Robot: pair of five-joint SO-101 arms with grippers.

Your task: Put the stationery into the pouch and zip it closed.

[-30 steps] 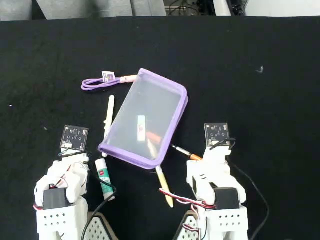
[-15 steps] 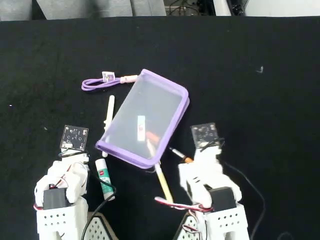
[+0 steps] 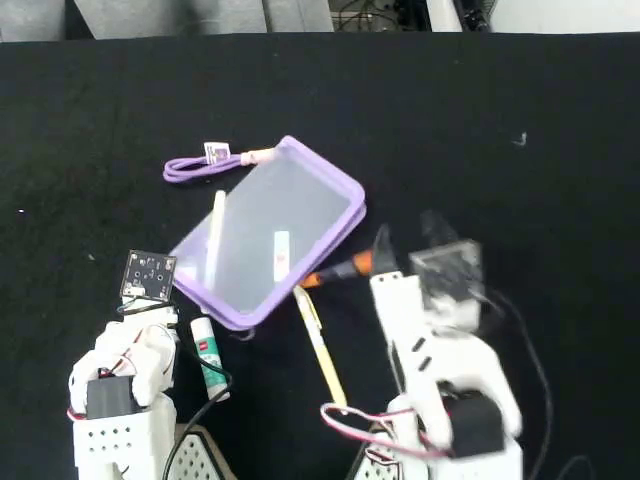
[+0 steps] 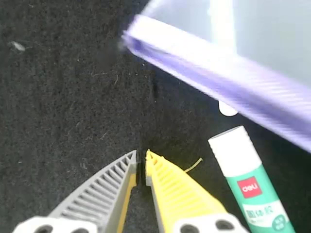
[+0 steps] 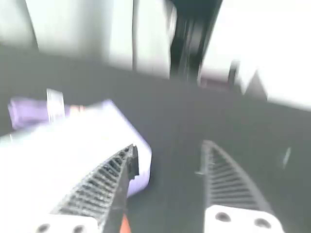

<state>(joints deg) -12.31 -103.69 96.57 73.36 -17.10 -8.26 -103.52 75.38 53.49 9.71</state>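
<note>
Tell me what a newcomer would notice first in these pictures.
The translucent purple-edged zip pouch lies mid-way across the black table, a lilac cord at its far corner. The right arm's open hand hangs beside the pouch, near an orange-and-black pen. A green-and-white glue stick lies beside the left arm.

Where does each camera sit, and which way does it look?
High view: fixed above the table, looking down on the pouch; left arm and right arm at the near edge.
Left wrist view: on the left arm, looking down at the table past the shut left tool and glue stick.
Right wrist view: on the right arm, looking across the table past the open right tool.
Shared: all three show the pouch.
</note>
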